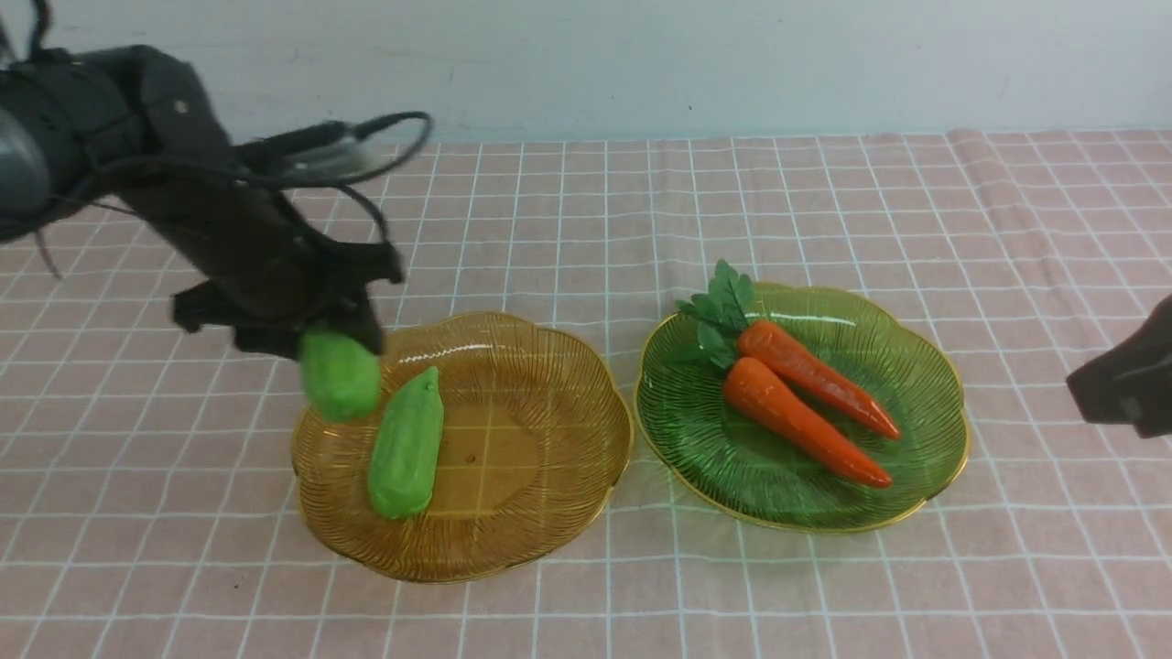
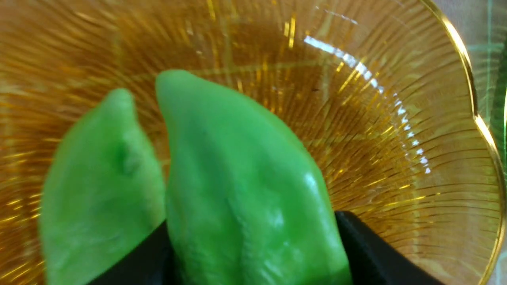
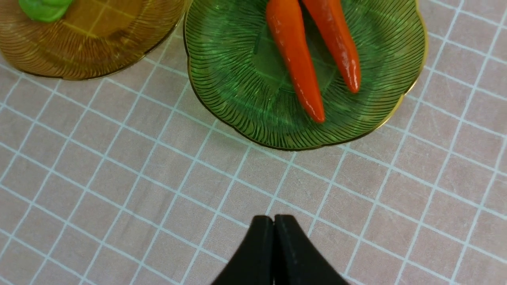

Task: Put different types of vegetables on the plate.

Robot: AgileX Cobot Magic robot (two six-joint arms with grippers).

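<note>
cucumber (image 1: 341, 373) clamped between our left jaws, over left part of amber plate (image 1: 531, 439); second cucumber (image 1: 407, 444) already in it, both carrots (image 1: 795, 350) (image 1: 806, 423) on green plate (image 1: 934, 403) to right. only held cucumber left to release, we judge. right jaws together. cucumbers stubby, bumpy; carrots glossy, tapered; plates ribbed, scalloped, gold-rimmed.

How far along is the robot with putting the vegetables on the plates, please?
Already done, it seems: two carrots lie together on the green plate, and one cucumber lies on the amber plate.
In hand: the left gripper grips the second cucumber above the amber plate.
Left: probably just lowering and releasing that one.
</note>
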